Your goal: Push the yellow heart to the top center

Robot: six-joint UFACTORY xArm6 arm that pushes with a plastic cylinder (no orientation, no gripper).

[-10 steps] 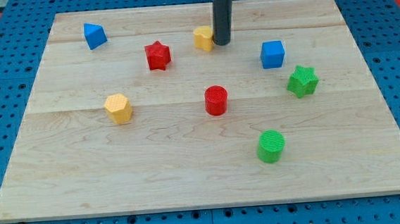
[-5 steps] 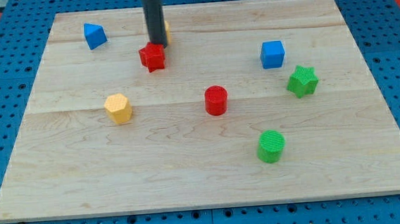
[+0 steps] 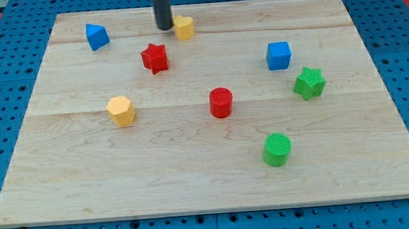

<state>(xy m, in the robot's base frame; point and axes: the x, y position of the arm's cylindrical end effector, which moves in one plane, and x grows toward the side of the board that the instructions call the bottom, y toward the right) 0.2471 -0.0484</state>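
The yellow heart (image 3: 184, 27) lies near the view's top, a little left of the board's middle. My tip (image 3: 164, 27) stands just left of the heart, touching or almost touching its left side. The dark rod rises from it out of the view's top. The red star (image 3: 154, 58) sits below and left of my tip, apart from it.
A blue triangular block (image 3: 96, 36) lies at the top left. A yellow hexagon (image 3: 120, 110) is at the middle left, a red cylinder (image 3: 220, 102) in the middle. A blue cube (image 3: 278, 55), green star (image 3: 309, 82) and green cylinder (image 3: 277, 150) are on the right of the wooden board (image 3: 86, 180).
My tip swept left from the heart's right side, nudging the red star a little down-left, then moved up to the heart's left. The heart has shifted left and up toward the top edge.
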